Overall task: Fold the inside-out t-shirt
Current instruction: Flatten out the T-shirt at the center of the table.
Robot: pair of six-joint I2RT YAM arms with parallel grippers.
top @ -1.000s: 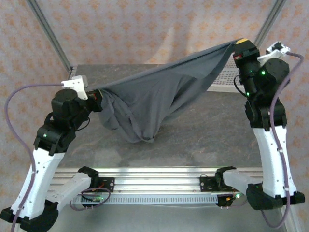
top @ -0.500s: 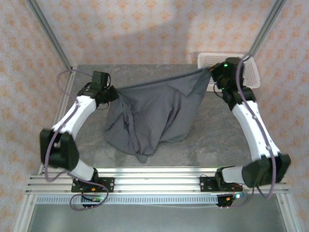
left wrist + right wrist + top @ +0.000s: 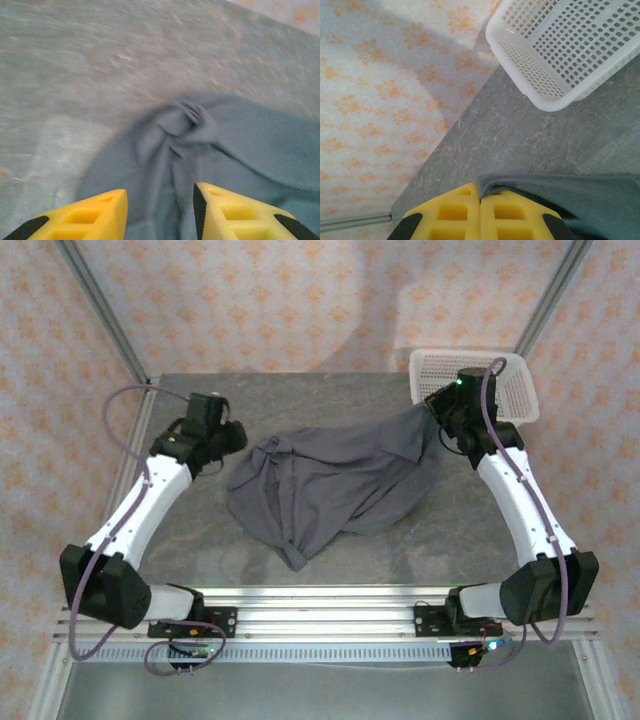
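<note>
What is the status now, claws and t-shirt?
Left claw open, above t-shirt. Right claw shut on its edge. T-shirt bunched on table, unfolded. White basket far right, not blocking.

Left wrist feed's blurred for me — t-shirt [image 3: 240, 142] runs off its right edge; right wrist crops the basket [image 3: 535, 70].

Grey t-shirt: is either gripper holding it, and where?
The right gripper pinches an edge of the dark slate-grey cloth t-shirt; the left gripper is open, holding nothing.
</note>
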